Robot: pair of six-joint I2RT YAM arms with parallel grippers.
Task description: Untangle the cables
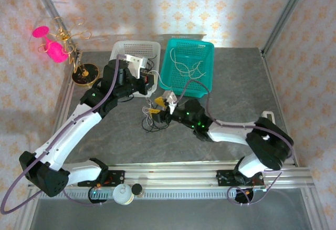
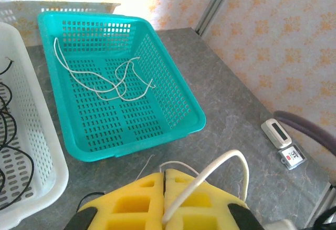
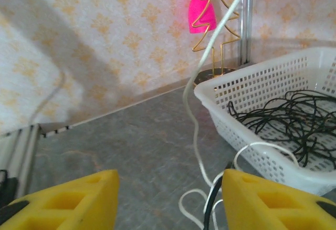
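Writing: a small tag (image 2: 292, 156) on the surface (image 2: 231, 109) carries print too small to read; a pale device (image 2: 275, 130) lies just beside it.
Baskets: two, side by side. The white basket (image 1: 137, 49) holds black cords (image 3: 299, 114). The teal basket (image 1: 191, 64) holds whitish cords (image 2: 105, 83), which overlap so their number is unclear.
Tangle: black-and-whitish tangle (image 1: 151, 121) on the surface in front of the baskets.
Left end effector (image 2: 164, 185): yellow fingers pressed together on a whitish cable (image 2: 220, 161); their lower part is cut off.
Right end effector (image 3: 170, 193): jaws wide apart, with the whitish cable and a black cable (image 3: 210, 209) in the gap.
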